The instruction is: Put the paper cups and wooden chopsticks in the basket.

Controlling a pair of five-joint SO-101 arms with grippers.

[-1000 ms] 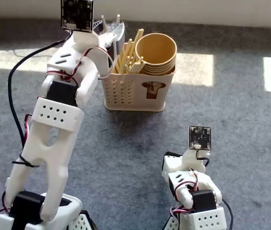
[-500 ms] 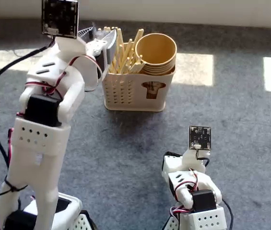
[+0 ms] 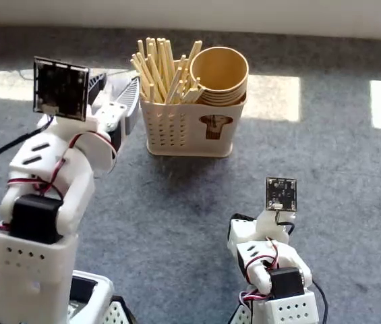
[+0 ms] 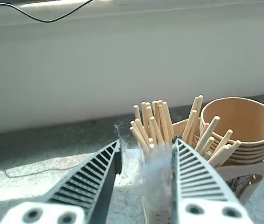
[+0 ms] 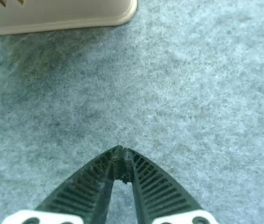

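Observation:
A cream plastic basket (image 3: 190, 131) stands at the back of the grey carpet. Several wooden chopsticks (image 3: 158, 66) stand upright in its left half, and a stack of paper cups (image 3: 220, 74) fills its right half. My left gripper (image 3: 116, 86) hovers just left of the basket, open and holding nothing. From the left wrist, the gripper (image 4: 146, 143) faces the chopsticks (image 4: 153, 122) and cups (image 4: 240, 125), with a wisp of grey fluff on one finger. My right gripper (image 5: 121, 150) is shut and empty, low over bare carpet in front of the basket (image 5: 61, 16).
The right arm (image 3: 271, 253) sits folded at the front right. A pale wall (image 4: 132, 60) runs behind the basket, and sunlit patches lie on the carpet (image 3: 325, 169). Open carpet spreads between the basket and both arm bases.
My left arm has pulled back from over the basket, to the left and toward the front, which uncovers the chopsticks standing in it. The right arm has not moved.

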